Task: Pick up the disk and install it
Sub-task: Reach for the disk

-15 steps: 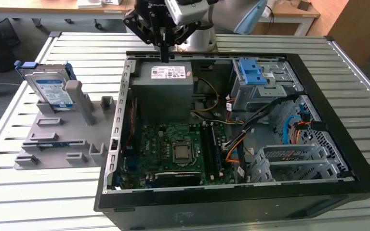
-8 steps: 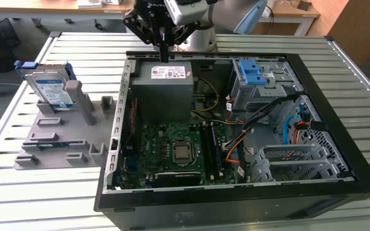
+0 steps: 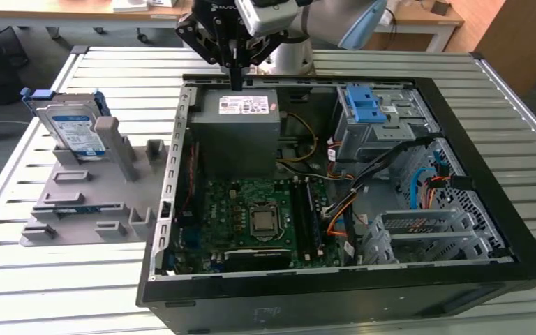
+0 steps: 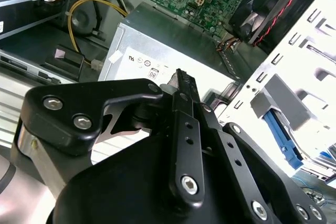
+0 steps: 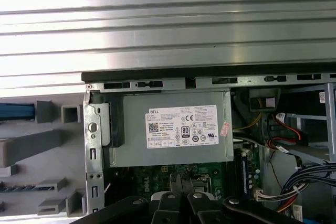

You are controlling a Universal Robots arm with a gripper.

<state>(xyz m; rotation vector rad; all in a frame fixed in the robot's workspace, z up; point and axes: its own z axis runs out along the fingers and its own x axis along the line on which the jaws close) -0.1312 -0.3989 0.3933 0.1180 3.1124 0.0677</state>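
In the exterior view an open case (image 3: 343, 296) sits on a table (image 3: 26, 279). Inside: power supply (image 3: 240, 136) at eleven o'clock, motherboard (image 3: 235, 209) at seven, blue latches (image 3: 365, 105) at one. A grey rack (image 3: 72, 216) lies at its nine o'clock.

Slatted metal table (image 3: 45, 293), open black computer case (image 3: 343, 301) on it, grey parts stand (image 3: 75, 204) just beside

This looks like a robotics lab or test workshop. A slatted aluminium bench (image 3: 63, 293) carries an open black desktop computer case (image 3: 343, 296) with its green circuit board (image 3: 249, 216) bare, beside a grey plastic fixture plate (image 3: 82, 209). A pale grey-blue robot arm (image 3: 343, 21) stands behind, with light wooden desks (image 3: 45, 10) beyond.
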